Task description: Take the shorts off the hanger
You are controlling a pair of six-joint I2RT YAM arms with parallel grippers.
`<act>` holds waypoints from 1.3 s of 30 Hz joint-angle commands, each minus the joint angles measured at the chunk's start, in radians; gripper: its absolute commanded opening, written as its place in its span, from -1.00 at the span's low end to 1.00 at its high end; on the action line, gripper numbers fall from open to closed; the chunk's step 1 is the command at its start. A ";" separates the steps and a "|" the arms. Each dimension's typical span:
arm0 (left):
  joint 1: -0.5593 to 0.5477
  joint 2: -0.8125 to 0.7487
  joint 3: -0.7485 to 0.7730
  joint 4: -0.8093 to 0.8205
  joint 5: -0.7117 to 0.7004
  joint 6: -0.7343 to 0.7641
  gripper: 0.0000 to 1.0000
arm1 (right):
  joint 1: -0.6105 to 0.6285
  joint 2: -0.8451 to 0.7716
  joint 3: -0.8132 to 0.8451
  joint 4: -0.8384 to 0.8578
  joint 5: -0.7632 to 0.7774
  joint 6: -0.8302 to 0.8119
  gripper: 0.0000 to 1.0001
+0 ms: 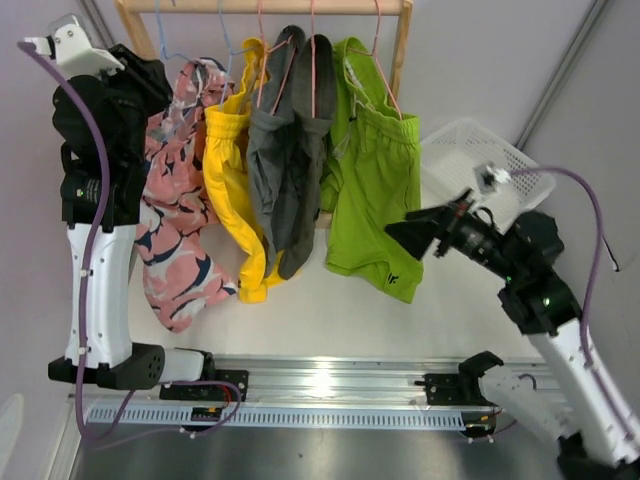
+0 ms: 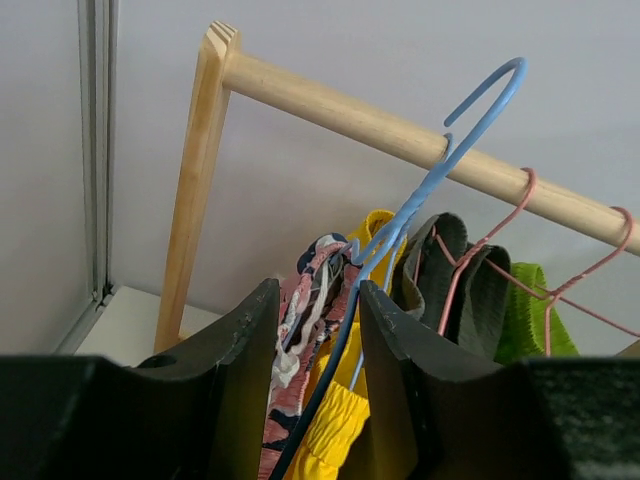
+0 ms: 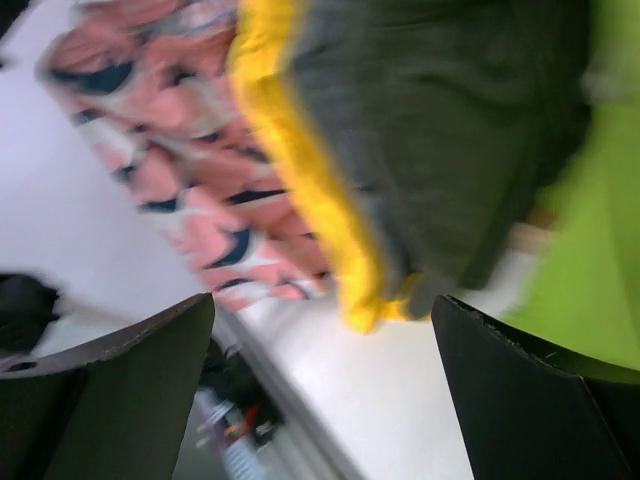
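Observation:
Four shorts hang on wire hangers, all but the pink ones from a wooden rod: pink patterned shorts, yellow shorts, dark grey shorts and lime green shorts. My left gripper is raised at the top of the pink shorts. In the left wrist view it is closed, its fingers either side of the blue hanger and the pink waistband. My right gripper is open and empty, beside the green shorts' lower right edge. The right wrist view is blurred.
A white slotted basket stands at the back right, behind the right arm. The rack's wooden posts frame the rod. A metal rail runs along the near edge of the white table. Pink wire hangers carry the grey and green shorts.

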 commanded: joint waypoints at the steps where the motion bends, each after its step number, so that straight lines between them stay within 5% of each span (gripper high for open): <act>1: -0.002 -0.069 -0.016 0.053 -0.001 -0.082 -1.00 | 0.350 0.138 0.272 -0.089 0.277 -0.175 0.99; 3: -0.007 -0.079 -0.018 0.030 -0.049 -0.108 -1.00 | 0.642 0.285 0.433 -0.152 0.564 -0.244 0.99; 6: -0.018 -0.117 -0.035 0.024 -0.168 -0.109 -1.00 | 0.866 0.485 0.573 -0.161 0.703 -0.324 0.99; 10: -0.027 -0.161 -0.067 0.053 -0.337 -0.094 -1.00 | 0.954 0.678 0.737 -0.091 0.694 -0.295 0.99; 20: -0.027 -0.201 -0.076 0.015 -0.381 -0.129 -1.00 | 1.048 1.086 1.116 -0.056 0.687 -0.271 0.99; 34: -0.027 -0.237 -0.122 0.018 -0.325 -0.195 -1.00 | 1.049 1.306 1.182 0.265 0.619 -0.269 0.98; 36: -0.025 -0.237 -0.115 0.021 -0.321 -0.195 -1.00 | 1.051 1.327 1.165 0.334 0.600 -0.272 0.87; 37: -0.025 -0.233 -0.110 0.023 -0.319 -0.184 -1.00 | 1.054 1.334 1.159 0.345 0.605 -0.274 0.49; 39: -0.025 -0.231 -0.095 0.020 -0.321 -0.177 -1.00 | 1.052 1.334 1.139 0.375 0.605 -0.277 0.17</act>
